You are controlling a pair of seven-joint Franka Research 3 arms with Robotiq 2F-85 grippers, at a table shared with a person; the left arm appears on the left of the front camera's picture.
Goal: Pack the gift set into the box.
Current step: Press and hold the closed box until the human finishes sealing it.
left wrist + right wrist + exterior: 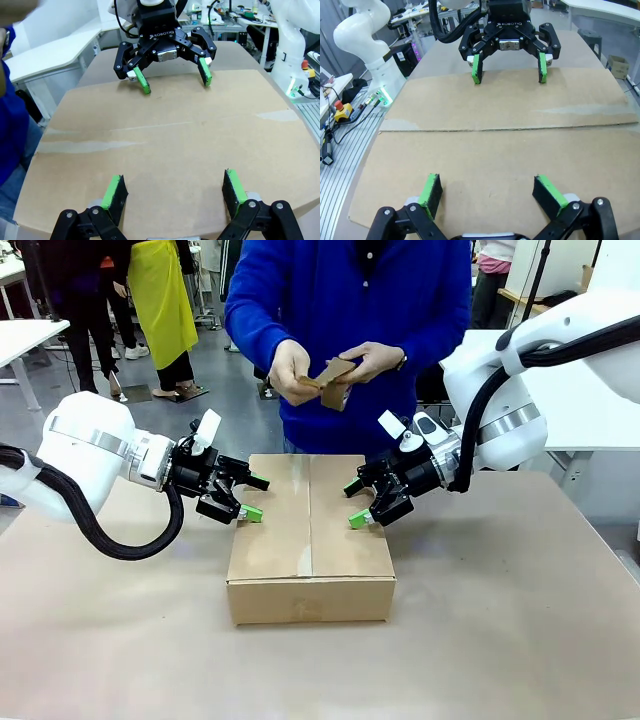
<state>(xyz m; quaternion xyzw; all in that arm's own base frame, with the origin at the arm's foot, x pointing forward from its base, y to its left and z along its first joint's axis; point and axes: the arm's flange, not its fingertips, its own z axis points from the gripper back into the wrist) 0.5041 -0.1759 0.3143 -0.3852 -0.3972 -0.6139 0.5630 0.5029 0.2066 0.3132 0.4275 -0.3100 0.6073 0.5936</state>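
Front view: box (310,540) sits mid-table with its top flaps folded shut and pale tape marks beside the untaped centre seam. Left gripper (245,498) is at the box's left top edge, right gripper (358,505) at the right top edge, both with fingers spread wide and nothing held. Person across the table holds a small brown cardboard piece (333,380) in both hands, well above the box. No gift set to be seen; my guess is it's already inside, can't confirm.

Left wrist view: own fingers (114,192) wide apart over the flap surface, empty; looks like hovering just above or lightly touching, can't tell which. Right gripper (173,77) opposite, also splayed at the far edge. Pale tape marks run across.

Right wrist view: same mirrored, fingers (431,189) wide, empty, over the closed flap; seam (505,130) between the two grippers; left gripper (509,69) at the far edge.

Judgement: packing looks done, closing/sealing step in hand. Next move likely needs both grippers pressing the flaps flat evenly, or backing off clear of the box
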